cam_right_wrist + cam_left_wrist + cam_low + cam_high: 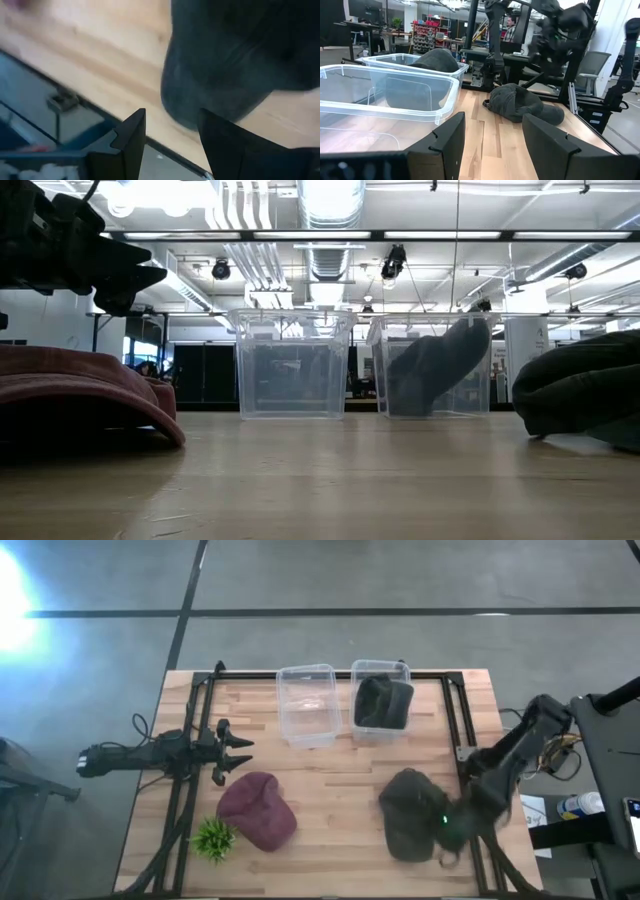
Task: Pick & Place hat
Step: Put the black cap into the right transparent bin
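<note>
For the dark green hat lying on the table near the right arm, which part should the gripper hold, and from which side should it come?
Probably the hat's near edge, from above: it lies with its rounded crown up on the table, and its firm brim there offers a flat edge to pinch. The right gripper, fingers open, hovers at that edge.

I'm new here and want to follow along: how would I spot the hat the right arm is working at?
Start at the wooden table and find the two clear bins along its far edge. Come toward the near edge below the bin already holding a dark hat; there, beside the right tool, lies the dark grey hat. Its neighbour, the maroon hat, lies leftward by a small green plant.
</note>
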You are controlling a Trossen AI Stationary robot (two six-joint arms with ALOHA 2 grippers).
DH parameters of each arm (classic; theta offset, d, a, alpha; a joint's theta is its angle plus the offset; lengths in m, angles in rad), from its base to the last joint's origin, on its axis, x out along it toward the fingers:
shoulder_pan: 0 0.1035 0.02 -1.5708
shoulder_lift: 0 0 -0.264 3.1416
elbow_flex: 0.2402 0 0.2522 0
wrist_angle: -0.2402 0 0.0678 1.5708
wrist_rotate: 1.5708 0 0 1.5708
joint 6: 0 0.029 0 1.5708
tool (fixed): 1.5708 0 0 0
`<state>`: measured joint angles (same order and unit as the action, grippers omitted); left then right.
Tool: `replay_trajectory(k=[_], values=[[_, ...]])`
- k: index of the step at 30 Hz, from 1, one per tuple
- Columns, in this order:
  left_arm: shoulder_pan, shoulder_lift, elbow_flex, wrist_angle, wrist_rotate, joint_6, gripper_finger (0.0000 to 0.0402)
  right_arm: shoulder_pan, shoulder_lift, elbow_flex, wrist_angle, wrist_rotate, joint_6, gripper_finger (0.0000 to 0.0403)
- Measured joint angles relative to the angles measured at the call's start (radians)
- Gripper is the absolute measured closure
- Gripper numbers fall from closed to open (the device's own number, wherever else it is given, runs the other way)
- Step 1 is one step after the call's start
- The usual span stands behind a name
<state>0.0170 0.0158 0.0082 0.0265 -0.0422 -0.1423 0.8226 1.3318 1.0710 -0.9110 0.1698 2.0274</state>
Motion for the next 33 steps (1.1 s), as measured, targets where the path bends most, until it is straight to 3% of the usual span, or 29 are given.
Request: replay_trajectory(k=[4, 8, 11, 20, 25, 29, 33], values=[[0.000, 0.000, 0.000, 0.000, 0.000, 0.000, 0.0209, 0.102, 0.140, 0.025, 0.100, 0.030, -0.094, 0.0230], [0.000, 0.000, 0.000, 0.000, 0.000, 0.000, 0.0209, 0.150, 0.244, 0.047, 0.171, -0.112, -0.030, 0.0230], [0.000, 0.000, 0.000, 0.000, 0.000, 0.000, 0.0209, 0.194, 0.319, 0.084, 0.211, -0.140, -0.022, 0.0230], [0.000, 0.000, 0.000, 0.000, 0.000, 0.000, 0.0209, 0.231, 0.557, 0.316, -0.083, -0.117, -0.145, 0.0229], [0.000, 0.000, 0.000, 0.000, 0.000, 0.000, 0.0209, 0.227, 0.624, 0.360, 0.028, -0.109, -0.184, 0.0230], [0.000, 0.000, 0.000, 0.000, 0.000, 0.000, 0.0209, 0.221, 0.653, 0.362, 0.145, -0.024, -0.126, 0.0230], [0.000, 0.000, 0.000, 0.000, 0.000, 0.000, 0.0209, 0.214, 0.675, 0.362, 0.093, 0.048, -0.031, 0.0230]])
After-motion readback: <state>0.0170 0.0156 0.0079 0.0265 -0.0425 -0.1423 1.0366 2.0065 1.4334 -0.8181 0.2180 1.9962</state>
